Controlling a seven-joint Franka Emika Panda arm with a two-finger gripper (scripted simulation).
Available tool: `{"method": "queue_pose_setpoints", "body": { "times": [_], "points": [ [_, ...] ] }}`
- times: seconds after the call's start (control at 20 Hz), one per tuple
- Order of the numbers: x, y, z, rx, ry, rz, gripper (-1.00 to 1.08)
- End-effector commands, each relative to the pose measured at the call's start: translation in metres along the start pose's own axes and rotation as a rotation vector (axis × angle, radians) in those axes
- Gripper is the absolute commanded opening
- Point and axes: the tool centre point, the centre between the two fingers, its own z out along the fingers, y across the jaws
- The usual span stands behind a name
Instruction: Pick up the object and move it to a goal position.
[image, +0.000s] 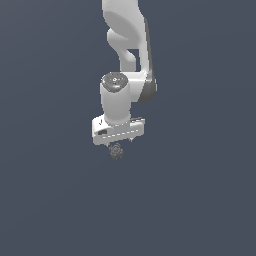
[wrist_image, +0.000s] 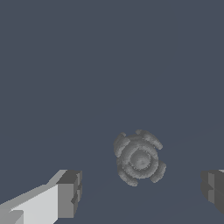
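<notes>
One object (wrist_image: 139, 158) between spread end effector (wrist_image: 142, 192) fingers.

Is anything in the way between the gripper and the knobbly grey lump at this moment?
Nothing visible. In the wrist view the lump lies in the open gap between the fingers, with only bare surface around it. The exterior view shows it just below the gripper.

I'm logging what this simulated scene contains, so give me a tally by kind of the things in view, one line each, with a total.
Dark grey knobbly lump (the object): 1
White robot arm: 1
Gripper, fingers apart on either side of the lump: 1
Total: 3
</notes>
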Motion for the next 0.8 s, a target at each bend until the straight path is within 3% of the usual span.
{"method": "queue_pose_setpoints", "body": {
  "times": [0.0,0.75],
  "points": [
    [-0.004,0.005,0.012,0.004,-0.006,-0.048,1.00],
    [-0.015,0.018,0.044,0.017,-0.022,-0.173,1.00]
  ]
}}
